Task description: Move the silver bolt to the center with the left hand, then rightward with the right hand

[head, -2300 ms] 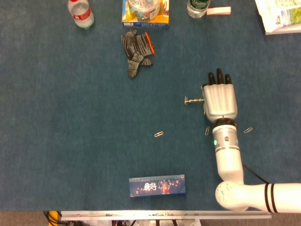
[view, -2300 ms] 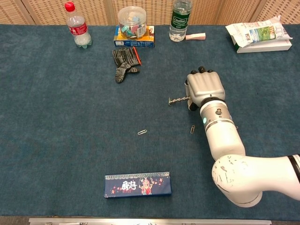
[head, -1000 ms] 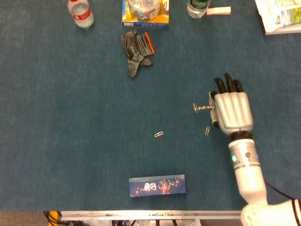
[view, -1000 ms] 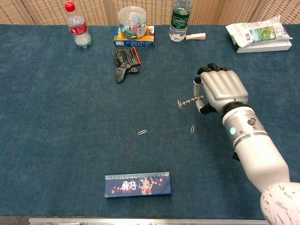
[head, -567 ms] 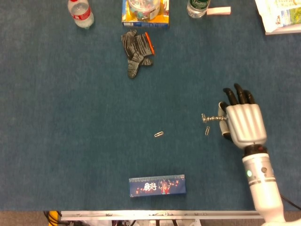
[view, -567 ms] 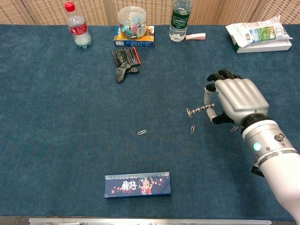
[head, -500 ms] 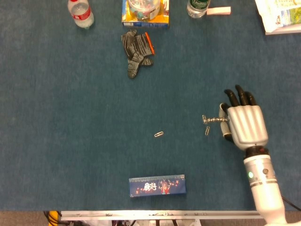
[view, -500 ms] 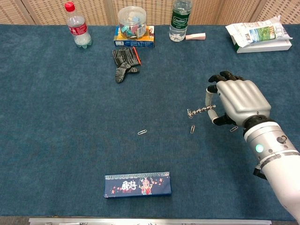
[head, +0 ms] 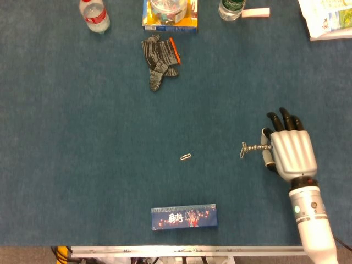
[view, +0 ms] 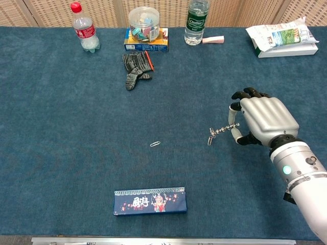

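Table [head: 82,137]: blue cloth, whole frame.
Right hand [head: 293,154]: lower right, fingers pinching silver bolt [head: 254,148].
Paperclip [head: 186,157]: frame centre.

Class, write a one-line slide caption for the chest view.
Right hand holds the silver bolt over the blue table, right of centre.

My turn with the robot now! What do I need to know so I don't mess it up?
Right hand: holds the silver bolt sideways by one end, over the blue table, right of the middle.
Left hand: not in view.
Done: the bolt is already with the right hand, so the left hand's part looks finished.
Left: carry it a bit further right if needed, set it down, let go.
Careful: a paperclip lies just under the bolt's free end.
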Available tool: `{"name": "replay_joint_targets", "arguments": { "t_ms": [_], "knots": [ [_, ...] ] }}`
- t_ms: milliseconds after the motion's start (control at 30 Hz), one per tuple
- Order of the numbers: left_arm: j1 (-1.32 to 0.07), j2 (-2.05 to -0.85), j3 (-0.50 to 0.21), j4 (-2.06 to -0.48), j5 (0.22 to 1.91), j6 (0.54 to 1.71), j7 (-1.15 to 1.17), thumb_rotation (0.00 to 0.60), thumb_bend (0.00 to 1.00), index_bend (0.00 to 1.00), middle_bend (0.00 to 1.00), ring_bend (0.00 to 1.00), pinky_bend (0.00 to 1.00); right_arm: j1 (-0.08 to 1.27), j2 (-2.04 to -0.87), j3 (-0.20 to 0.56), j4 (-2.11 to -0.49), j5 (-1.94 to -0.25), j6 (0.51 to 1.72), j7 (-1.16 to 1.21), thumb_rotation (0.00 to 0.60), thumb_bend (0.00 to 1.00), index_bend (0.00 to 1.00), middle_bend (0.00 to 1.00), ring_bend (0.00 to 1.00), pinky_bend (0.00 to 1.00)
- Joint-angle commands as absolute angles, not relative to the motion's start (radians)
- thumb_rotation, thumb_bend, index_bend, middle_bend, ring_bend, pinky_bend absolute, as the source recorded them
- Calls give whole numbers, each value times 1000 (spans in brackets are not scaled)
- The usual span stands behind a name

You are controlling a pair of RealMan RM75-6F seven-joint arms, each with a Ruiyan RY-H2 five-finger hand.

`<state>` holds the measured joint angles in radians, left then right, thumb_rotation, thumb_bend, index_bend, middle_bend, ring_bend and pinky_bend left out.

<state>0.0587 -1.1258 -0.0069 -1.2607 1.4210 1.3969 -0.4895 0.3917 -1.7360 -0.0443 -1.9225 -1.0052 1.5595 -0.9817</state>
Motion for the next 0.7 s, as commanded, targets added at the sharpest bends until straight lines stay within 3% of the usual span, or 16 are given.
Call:
{"name": "replay_joint_targets", "arguments": {
  "t_ms": [33, 700],
  "knots": [
    [57, -1126, -8, -1260, 1421, 1395, -490, 600, 205, 193, 0, 0, 0, 387, -1738, -39, -1914, -997, 1549, -980, 600, 381, 576, 171, 41, 144],
    [58, -1126, -4, -1256, 1416, 1382, -492, 600, 205, 193, 0, 0, 0, 381, -1756, -1, -1867, -977, 1484, -978, 600, 381, 576, 171, 41, 143]
  ]
}}
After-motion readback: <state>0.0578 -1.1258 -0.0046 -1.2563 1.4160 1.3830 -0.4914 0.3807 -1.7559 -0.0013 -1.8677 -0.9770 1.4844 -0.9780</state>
